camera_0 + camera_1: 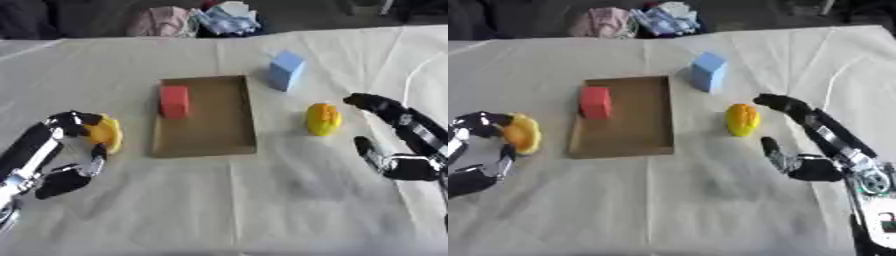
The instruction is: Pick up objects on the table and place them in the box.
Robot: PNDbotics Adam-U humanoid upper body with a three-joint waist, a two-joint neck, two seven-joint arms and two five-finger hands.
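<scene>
A shallow brown cardboard box lies in the middle of the table with a red block standing in its far left corner. A light blue block stands just beyond the box's far right corner. A yellow rounded object lies to the right of the box. My right hand is open a little right of it, fingers spread, not touching it. Left of the box, my left hand hovers, fingers curved, above a yellow-orange object at table level.
The table is covered with a pale creased cloth. A heap of pink and bluish fabric lies past the far edge. Open cloth stretches between the box and the near edge.
</scene>
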